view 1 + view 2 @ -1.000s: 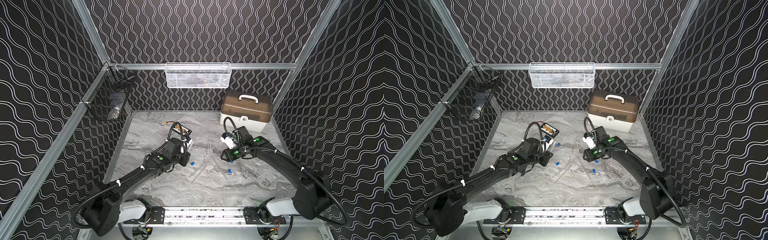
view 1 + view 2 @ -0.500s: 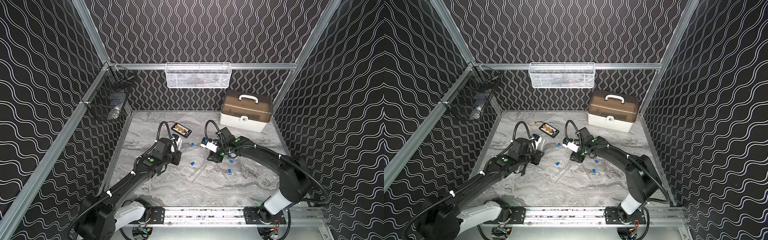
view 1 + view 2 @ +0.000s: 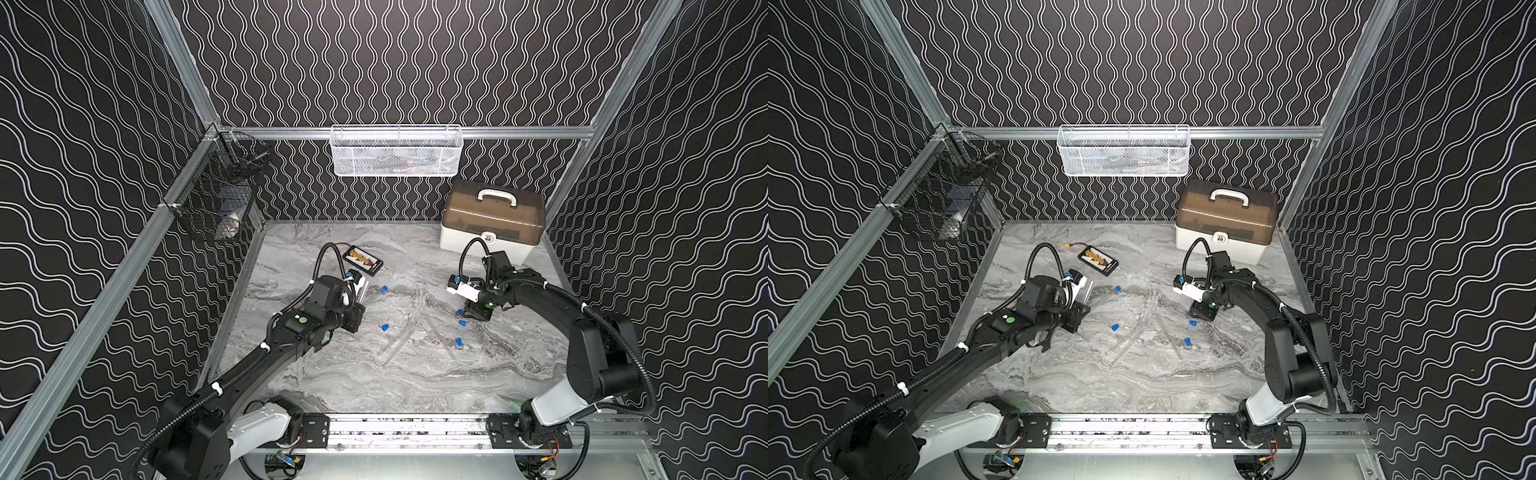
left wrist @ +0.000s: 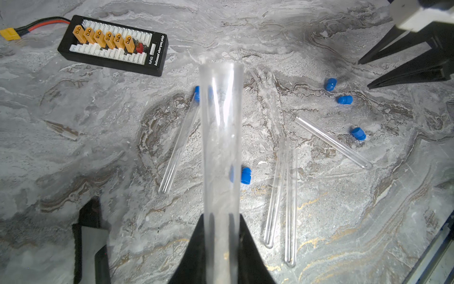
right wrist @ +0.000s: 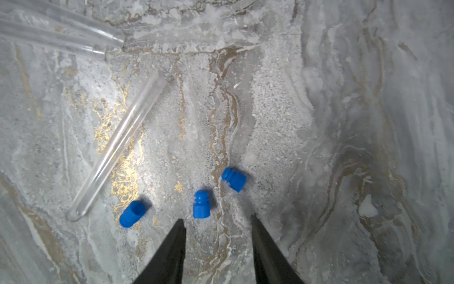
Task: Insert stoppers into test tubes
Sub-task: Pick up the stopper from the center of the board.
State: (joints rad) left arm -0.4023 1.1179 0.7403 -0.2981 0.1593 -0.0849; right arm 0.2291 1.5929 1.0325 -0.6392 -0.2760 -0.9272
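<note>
In the left wrist view my left gripper (image 4: 221, 217) is shut on a clear test tube (image 4: 221, 123) that sticks out ahead of the fingers. Several more test tubes (image 4: 282, 194) lie flat on the marble, and one tube (image 4: 180, 142) has a blue stopper (image 4: 196, 94) at its far end. My right gripper (image 5: 216, 219) hangs open just above the marble. A blue stopper (image 5: 201, 204) lies just ahead of its fingertips, with others beside it (image 5: 234, 179) (image 5: 132, 214). In a top view the right gripper (image 3: 467, 312) is over the stoppers (image 3: 462, 323) right of centre.
A black-and-yellow battery board (image 3: 365, 260) lies behind the left gripper. A brown-lidded toolbox (image 3: 492, 220) stands at the back right. A white mesh basket (image 3: 397, 151) and a black wire basket (image 3: 220, 195) hang on the walls.
My right gripper has swung back from the table's middle to the right, down over the stoppers, and its jaws have narrowed a little. The left arm has shifted slightly, still holding its tube.
</note>
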